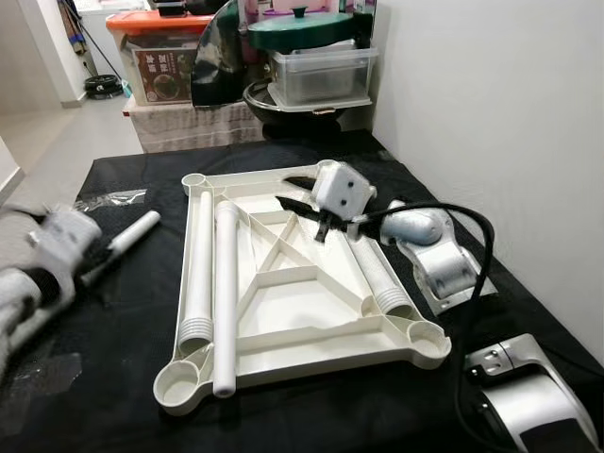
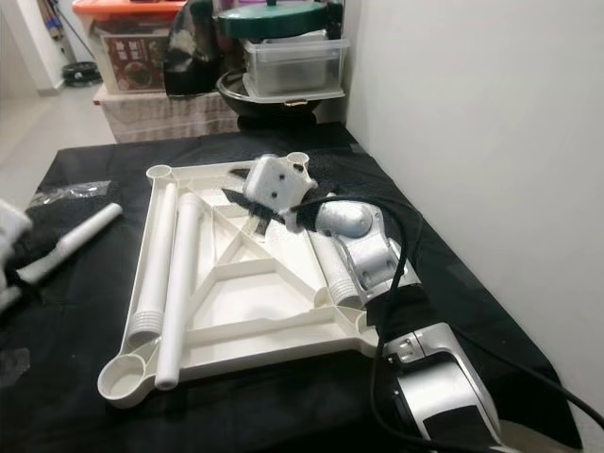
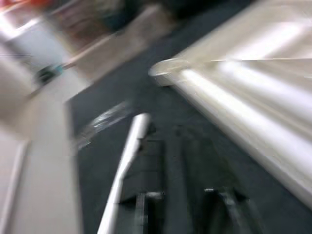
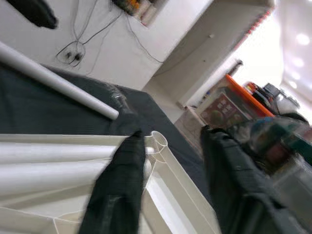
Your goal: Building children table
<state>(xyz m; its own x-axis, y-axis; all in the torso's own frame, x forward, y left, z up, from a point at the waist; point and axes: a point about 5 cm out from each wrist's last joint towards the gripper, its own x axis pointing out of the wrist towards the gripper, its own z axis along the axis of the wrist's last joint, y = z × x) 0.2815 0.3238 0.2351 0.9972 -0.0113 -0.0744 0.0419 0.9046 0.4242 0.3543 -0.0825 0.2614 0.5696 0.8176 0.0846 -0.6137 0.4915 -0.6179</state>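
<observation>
— While the black-draped counter takes up most of the scene, what sits on it?

— An upside-down white tabletop lies at its centre, ribs facing up, with round leg sockets at the corners. Three white table legs rest inside it: two side by side along its 9 o'clock edge, one ribbed leg along its 3 o'clock edge. A fourth loose leg lies on the cloth at 9 o'clock of the tabletop, apart from it.

— And the arms?

— The right gripper hovers over the tabletop's 12 o'clock end, its jaws spread apart and empty. The left gripper is blurred, close to the loose leg's near end; I cannot tell how its jaws stand.

— Anything beyond?

— Storage boxes and an orange-lidded bin stand at 12 o'clock.
</observation>
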